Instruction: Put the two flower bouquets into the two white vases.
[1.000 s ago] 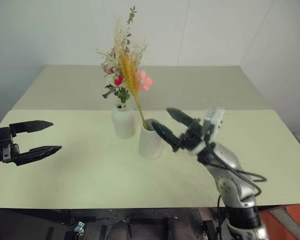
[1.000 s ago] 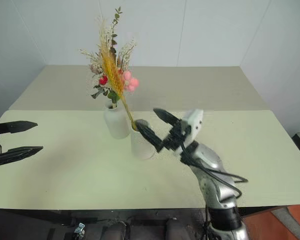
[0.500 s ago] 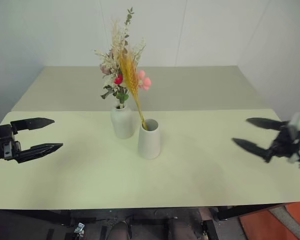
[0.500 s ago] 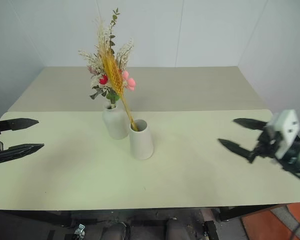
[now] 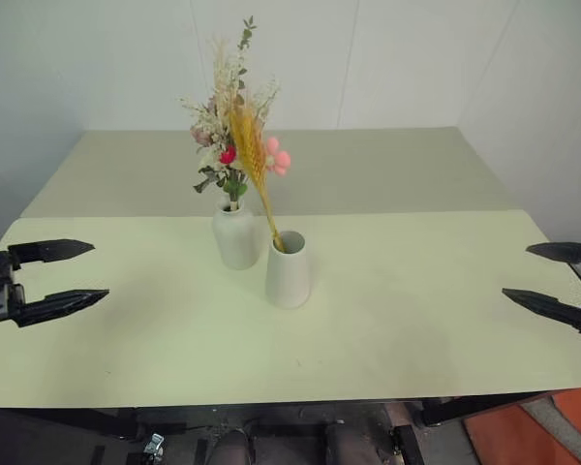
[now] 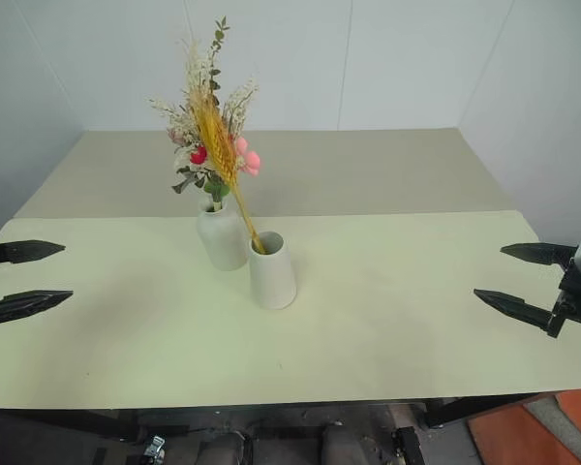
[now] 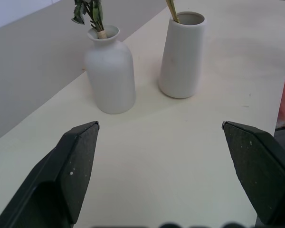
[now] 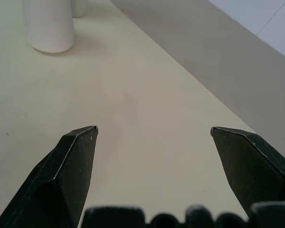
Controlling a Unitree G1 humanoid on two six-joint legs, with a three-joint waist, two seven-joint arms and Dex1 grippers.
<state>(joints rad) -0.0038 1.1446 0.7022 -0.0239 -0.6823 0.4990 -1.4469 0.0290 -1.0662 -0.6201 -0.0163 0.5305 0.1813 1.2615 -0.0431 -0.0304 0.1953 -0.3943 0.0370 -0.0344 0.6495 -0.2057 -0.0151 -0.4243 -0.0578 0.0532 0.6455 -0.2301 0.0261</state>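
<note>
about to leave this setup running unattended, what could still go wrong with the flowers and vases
The thin sprig leans steeply out of the cone vase, resting on its rim, so a bump might tip it out. The cone vase stands very close to the bottle vase with the bushy bunch; knocking one could topple both. Both the left gripper and right gripper hang open, level with the vases.

soft even light, faint shadows, sharp throughout
</note>
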